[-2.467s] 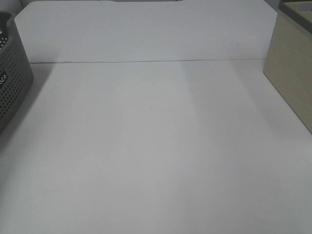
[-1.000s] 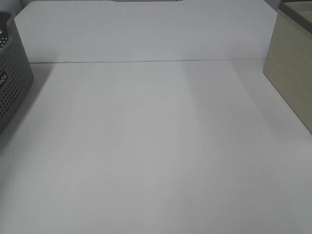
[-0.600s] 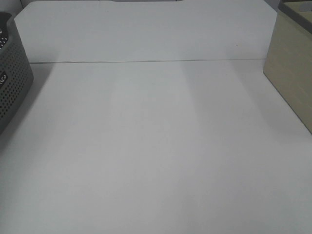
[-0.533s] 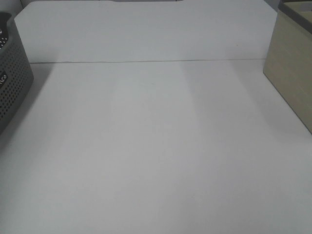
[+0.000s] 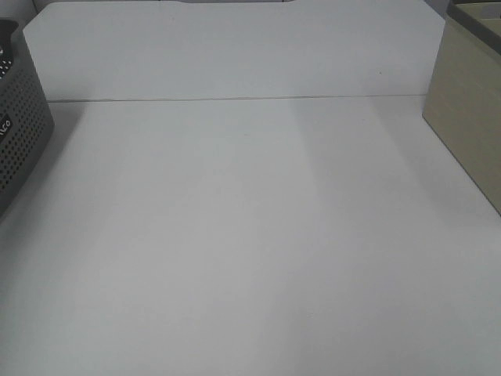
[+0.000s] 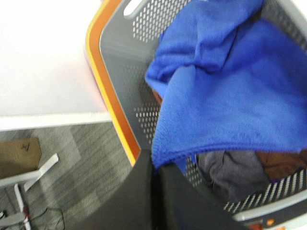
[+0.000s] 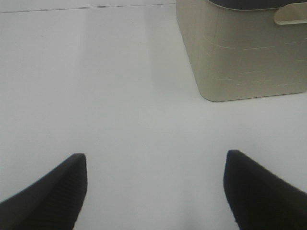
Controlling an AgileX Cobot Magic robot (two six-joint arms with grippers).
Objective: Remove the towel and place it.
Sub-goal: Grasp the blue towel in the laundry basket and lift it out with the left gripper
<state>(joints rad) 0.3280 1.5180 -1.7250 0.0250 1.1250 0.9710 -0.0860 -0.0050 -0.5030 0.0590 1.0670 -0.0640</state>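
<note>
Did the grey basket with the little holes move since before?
No. The grey basket has not shifted: in the high view its side meets the table's seam line at the same place as before.

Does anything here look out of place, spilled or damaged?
Nothing stands out. The towel lies bunched in the basket over other clothes, its edge seemingly pinched by the left gripper. The right gripper hangs open over the table near the beige bin.
</note>
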